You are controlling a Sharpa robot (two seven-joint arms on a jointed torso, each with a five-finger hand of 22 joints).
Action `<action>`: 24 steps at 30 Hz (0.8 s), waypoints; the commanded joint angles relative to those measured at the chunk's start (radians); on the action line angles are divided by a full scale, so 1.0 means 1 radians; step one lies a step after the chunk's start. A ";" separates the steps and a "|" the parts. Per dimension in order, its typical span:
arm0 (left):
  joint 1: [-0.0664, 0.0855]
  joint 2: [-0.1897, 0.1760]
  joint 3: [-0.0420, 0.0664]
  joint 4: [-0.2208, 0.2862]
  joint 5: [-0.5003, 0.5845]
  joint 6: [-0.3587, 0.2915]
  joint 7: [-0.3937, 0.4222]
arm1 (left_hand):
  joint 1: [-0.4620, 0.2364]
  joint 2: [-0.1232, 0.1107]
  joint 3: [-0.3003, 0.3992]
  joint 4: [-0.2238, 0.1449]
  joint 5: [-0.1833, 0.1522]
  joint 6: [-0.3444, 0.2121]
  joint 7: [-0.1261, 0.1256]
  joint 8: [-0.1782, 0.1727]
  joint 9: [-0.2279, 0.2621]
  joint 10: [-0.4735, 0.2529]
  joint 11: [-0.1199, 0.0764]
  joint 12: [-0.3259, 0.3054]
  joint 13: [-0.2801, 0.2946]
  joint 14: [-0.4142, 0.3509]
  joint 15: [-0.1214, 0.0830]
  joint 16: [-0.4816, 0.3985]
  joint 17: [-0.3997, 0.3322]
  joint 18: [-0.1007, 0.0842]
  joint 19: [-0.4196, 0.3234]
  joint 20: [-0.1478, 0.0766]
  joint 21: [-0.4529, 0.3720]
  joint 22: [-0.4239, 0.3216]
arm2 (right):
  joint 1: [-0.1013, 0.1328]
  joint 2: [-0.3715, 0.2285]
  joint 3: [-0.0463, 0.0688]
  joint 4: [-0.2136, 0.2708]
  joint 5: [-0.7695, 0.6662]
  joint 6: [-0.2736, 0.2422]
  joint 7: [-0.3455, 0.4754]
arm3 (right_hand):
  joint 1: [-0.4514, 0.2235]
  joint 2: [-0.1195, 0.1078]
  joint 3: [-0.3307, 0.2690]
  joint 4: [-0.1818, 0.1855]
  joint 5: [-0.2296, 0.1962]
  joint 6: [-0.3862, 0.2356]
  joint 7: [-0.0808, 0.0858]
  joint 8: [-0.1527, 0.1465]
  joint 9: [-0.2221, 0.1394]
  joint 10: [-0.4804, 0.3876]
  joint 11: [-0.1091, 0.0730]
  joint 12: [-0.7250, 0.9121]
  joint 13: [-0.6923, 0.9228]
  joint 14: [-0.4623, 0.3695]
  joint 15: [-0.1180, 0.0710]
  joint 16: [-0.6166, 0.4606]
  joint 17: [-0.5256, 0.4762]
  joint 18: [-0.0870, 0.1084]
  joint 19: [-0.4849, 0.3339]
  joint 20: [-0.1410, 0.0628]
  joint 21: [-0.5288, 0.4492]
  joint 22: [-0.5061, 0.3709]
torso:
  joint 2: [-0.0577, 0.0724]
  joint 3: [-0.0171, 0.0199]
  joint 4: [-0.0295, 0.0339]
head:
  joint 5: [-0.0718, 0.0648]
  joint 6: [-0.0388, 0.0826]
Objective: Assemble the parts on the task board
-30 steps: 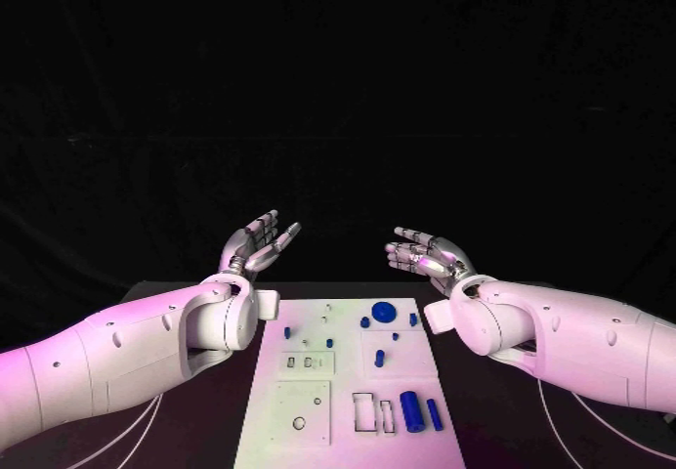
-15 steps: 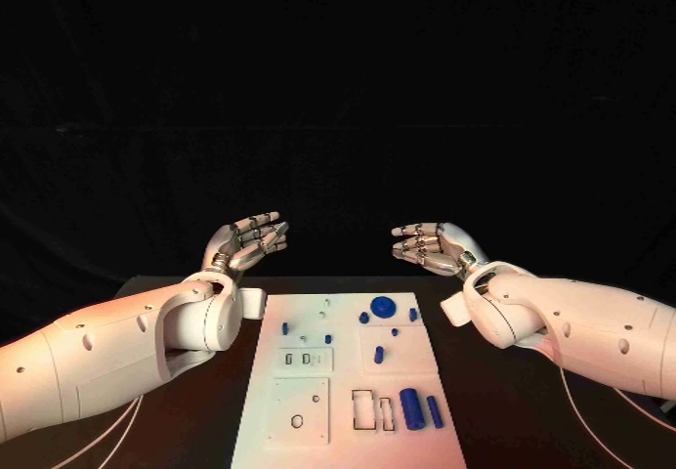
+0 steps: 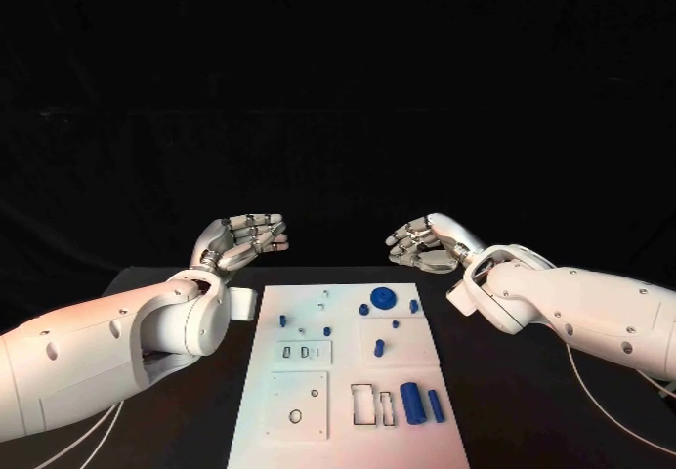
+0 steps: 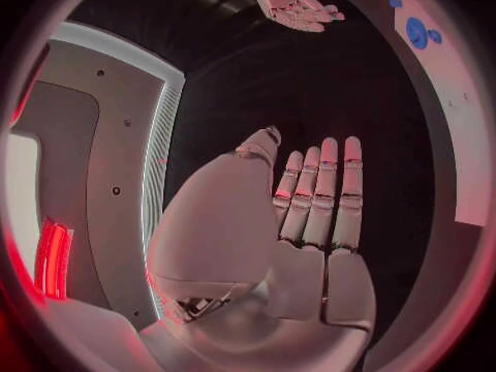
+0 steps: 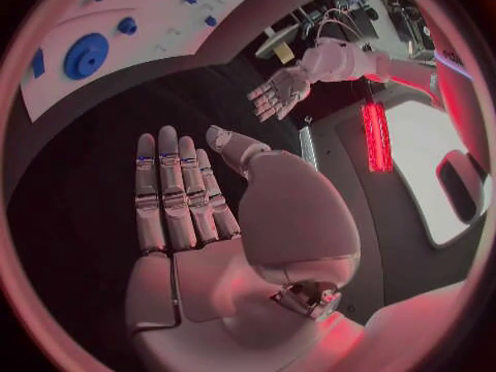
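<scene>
The left hand (image 3: 242, 239) and right hand (image 3: 430, 241) are hovering beyond the far end of the task board (image 3: 344, 415), palms facing each other, holding nothing. From the head they are looking half curled; the wrist views are showing straight, spread fingers (image 4: 322, 192). Blue parts, among them a round disc (image 3: 382, 296) nearest the hands, are lying on the board.

Flat black desk (image 3: 507, 391) with a matte top runs under the scene; its far edge sits just below mid-frame in the head view. Plain black backdrop (image 3: 338, 107) fills everything behind it, no seams or windows visible. Thin pale cables (image 3: 599, 391) trail across the desk.
</scene>
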 commanded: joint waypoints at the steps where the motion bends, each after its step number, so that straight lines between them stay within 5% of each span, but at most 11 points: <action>1: 0.002 -0.016 0.001 0.035 -0.042 0.078 0.000 | 0.006 -0.008 0.008 -0.002 -0.005 0.004 0.003 0.002 0.001 0.007 -0.002 -0.009 -0.001 0.008 -0.001 0.004 0.008 0.014 0.016 -0.007 0.015 0.006 | 0.003 -0.001 0.001 0.009 -0.305 0.070 -0.095 | 0.005 -0.010 0.003 -0.001 0.005 0.017 -0.008 0.009 0.005 0.028 -0.011 0.005 0.003 0.035 -0.013 0.018 0.015 0.014 0.028 -0.013 0.019 0.009 | 0.035 -0.0038 0.0047 | -0.009 0.001; 2: 0.002 -0.022 0.002 0.046 -0.043 0.085 -0.001 | 0.007 -0.010 0.009 -0.003 -0.005 0.003 0.002 0.002 0.001 0.006 -0.002 -0.011 -0.002 0.007 -0.001 0.004 0.009 0.014 0.019 -0.009 0.019 0.008 | 0.004 -0.001 0.002 0.011 -0.342 0.076 -0.104 | 0.008 -0.016 -0.003 -0.003 0.014 0.029 -0.017 0.012 0.009 0.051 -0.021 -0.001 0.004 0.082 -0.030 0.042 0.039 0.012 0.069 -0.033 0.052 0.026 | 0.041 -0.0051 0.0058 | -0.011 0.002; 5: 0.003 -0.040 0.003 0.080 -0.047 0.101 -0.003 | 0.008 -0.013 0.012 -0.004 -0.006 0.002 0.002 0.001 0.001 0.006 -0.002 -0.016 -0.002 0.006 -0.001 0.004 0.013 0.013 0.026 -0.012 0.027 0.012 | 0.007 0.000 0.003 0.015 -0.459 0.094 -0.139 | 0.010 -0.019 -0.014 -0.003 0.019 0.039 -0.024 0.014 0.013 0.079 -0.034 -0.002 0.009 0.133 -0.047 0.071 0.066 0.013 0.106 -0.051 0.088 0.045 | 0.053 -0.0064 0.0084 | -0.012 0.001; 10: 0.004 -0.065 0.006 0.133 -0.049 0.114 -0.006 | 0.007 -0.017 0.019 -0.005 -0.006 0.000 0.001 0.002 0.003 0.010 -0.003 -0.027 -0.003 0.009 -0.004 0.008 0.025 0.012 0.045 -0.021 0.055 0.026 | 0.009 0.009 0.005 0.028 -0.626 0.111 -0.208 | 0.004 -0.037 -0.058 0.004 0.041 0.069 -0.057 0.022 0.030 0.152 -0.075 0.006 0.039 0.318 -0.102 0.217 0.182 0.011 0.238 -0.113 0.223 0.122 | 0.085 -0.0044 0.0104 | -0.014 0.010; 13: 0.004 -0.071 0.008 0.149 -0.050 0.117 -0.006 | 0.007 -0.019 0.024 -0.007 -0.007 -0.001 0.001 0.002 0.005 0.012 -0.003 -0.034 -0.003 0.011 -0.006 0.010 0.034 0.011 0.057 -0.027 0.077 0.038 | 0.010 0.018 0.006 0.030 -0.682 0.111 -0.239 | -0.010 -0.047 -0.060 0.017 0.043 0.055 -0.054 0.008 0.035 0.136 -0.076 -0.014 0.051 0.357 -0.106 0.310 0.257 0.008 0.270 -0.126 0.277 0.157 | 0.096 -0.0043 0.0127 | -0.015 0.011; 17: 0.004 -0.074 0.009 0.158 -0.050 0.121 -0.006 | 0.006 -0.021 0.027 -0.011 -0.007 -0.001 0.001 0.003 0.006 0.014 -0.004 -0.040 -0.003 0.015 -0.009 0.014 0.042 0.011 0.067 -0.032 0.101 0.051 | 0.009 0.031 0.007 0.028 -0.729 0.118 -0.265 | -0.027 -0.069 -0.043 0.042 0.038 0.041 -0.046 -0.010 0.052 0.092 -0.063 -0.055 0.076 0.377 -0.099 0.733 0.685 0.004 0.301 -0.128 0.378 0.236 | 0.108 -0.0039 0.0160 | -0.017 0.012; 19: 0.004 -0.075 0.010 0.161 -0.050 0.124 -0.005 | 0.006 -0.021 0.028 -0.012 -0.007 -0.002 0.000 0.003 0.007 0.016 -0.005 -0.044 -0.003 0.018 -0.010 0.017 0.047 0.010 0.072 -0.035 0.115 0.058 | 0.008 0.039 0.007 0.027 -0.756 0.123 -0.279 | -0.031 -0.077 -0.036 0.051 0.038 0.032 -0.039 -0.018 0.058 0.063 -0.054 -0.062 0.078 0.385 -0.092 0.880 0.842 -0.016 0.347 -0.124 0.508 0.392 | 0.112 -0.0041 0.0172 | -0.019 0.014; 21: 0.004 -0.076 0.010 0.162 -0.050 0.129 -0.003 | 0.004 -0.022 0.029 -0.013 -0.007 -0.002 0.000 0.003 0.007 0.016 -0.005 -0.046 -0.003 0.018 -0.011 0.018 0.050 0.010 0.074 -0.037 0.123 0.063 | 0.006 0.048 0.007 0.025 -0.781 0.132 -0.293 | -0.033 -0.087 -0.033 0.059 0.036 0.026 -0.034 -0.024 0.066 0.025 -0.048 -0.059 0.079 0.384 -0.085 0.983 0.950 -0.034 0.385 -0.117 0.628 0.536 | 0.118 -0.0046 0.0177 | -0.020 0.016; 24: 0.004 -0.075 0.010 0.162 -0.050 0.135 -0.001 | 0.001 -0.024 0.028 -0.014 -0.008 -0.004 -0.001 0.003 0.007 0.016 -0.005 -0.049 -0.003 0.018 -0.011 0.019 0.053 0.009 0.074 -0.038 0.132 0.068 | 0.004 0.058 0.008 0.021 -0.812 0.137 -0.310 | -0.031 -0.090 -0.031 0.061 0.035 0.022 -0.035 -0.028 0.071 0.014 -0.045 -0.060 0.081 0.381 -0.083 1.017 0.988 -0.039 0.394 -0.115 0.670 0.587 | 0.125 -0.0060 0.0197 | -0.023 0.018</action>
